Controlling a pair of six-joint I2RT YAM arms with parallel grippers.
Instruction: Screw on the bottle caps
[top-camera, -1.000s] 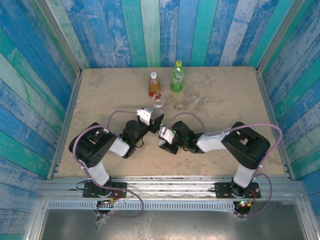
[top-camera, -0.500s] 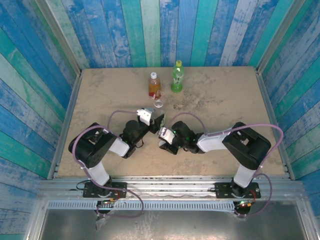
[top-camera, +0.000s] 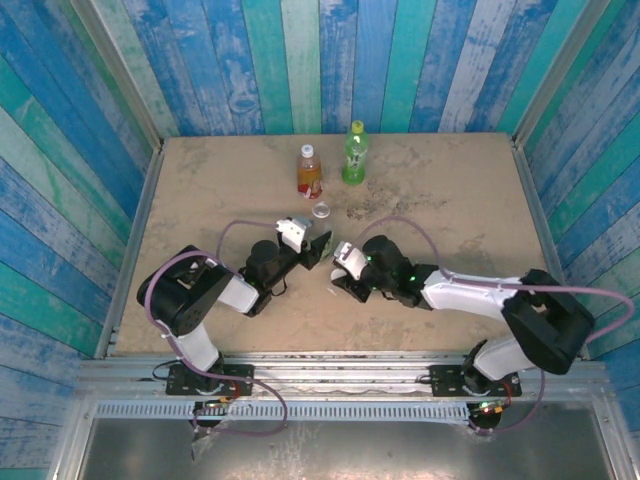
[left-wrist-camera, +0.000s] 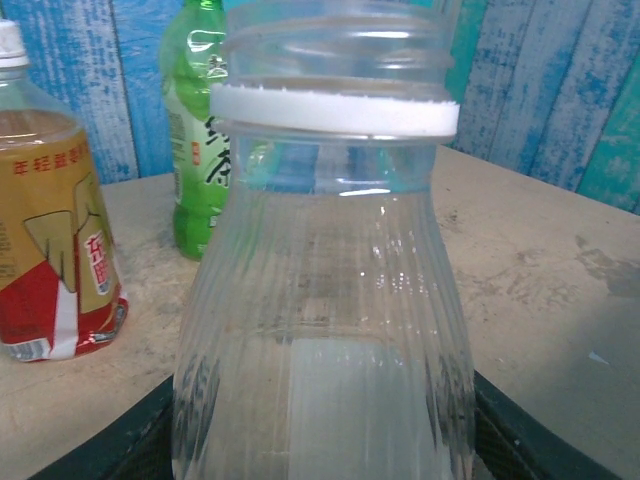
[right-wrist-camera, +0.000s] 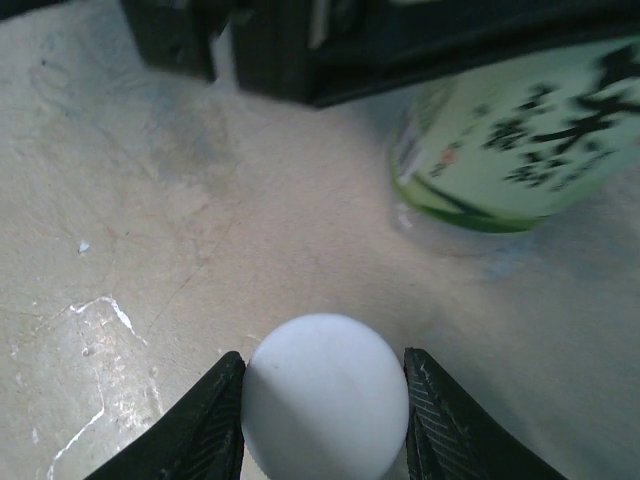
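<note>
My left gripper (top-camera: 318, 244) is shut on the upper body of the clear bottle (left-wrist-camera: 320, 300), which stands upright. Its threaded neck (top-camera: 321, 211) is open, with a white ring below the threads. The bottle's green label (right-wrist-camera: 520, 140) shows in the right wrist view, close ahead of my right gripper (right-wrist-camera: 325, 400). That gripper is shut on a white cap (right-wrist-camera: 325, 385), low over the table just right of the bottle's base (top-camera: 333, 287). The amber bottle (top-camera: 309, 172) with its red label and the green bottle (top-camera: 354, 155) stand capped behind.
The sandy tabletop (top-camera: 450, 200) is walled by blue-green planks (top-camera: 330, 60) at the back and sides. Behind the clear bottle stand the amber bottle (left-wrist-camera: 55, 250) and the green bottle (left-wrist-camera: 200, 150). Purple cables loop over both arms.
The right arm has swung its elbow out to the right and its gripper has shifted slightly right, its jaws narrowing onto the white cap. The left arm and the clear bottle have barely moved.
</note>
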